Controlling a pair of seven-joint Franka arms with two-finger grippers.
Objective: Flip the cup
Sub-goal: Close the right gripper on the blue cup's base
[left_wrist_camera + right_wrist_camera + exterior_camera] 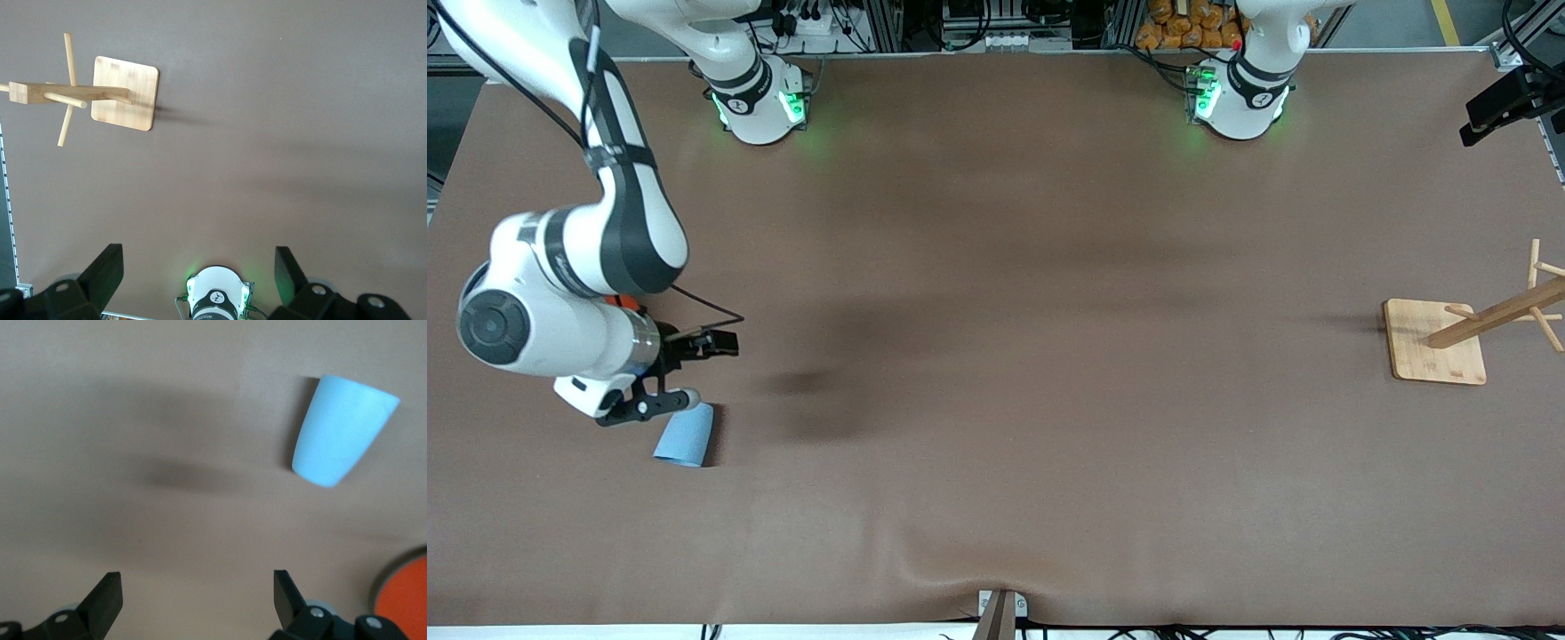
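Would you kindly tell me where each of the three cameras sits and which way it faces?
Front view: high across the table, facing both bases; shows the right gripper beside the cup.
Left wrist view: on the raised left wrist, looking down at the wooden rack; open left gripper shows.
Right wrist view: on the right wrist, facing the tabletop; open fingers and the cup show.
Shared: front and right wrist see the cup; front and left wrist see the rack.

Orange can (403,590) cut off by frame edge.

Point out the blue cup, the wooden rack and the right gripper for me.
cup (686,436): front view, middle of its side wall.
wooden rack (1434,342): front view, flat square base.
right gripper (195,600): right wrist view, open gap midway between fingertips.
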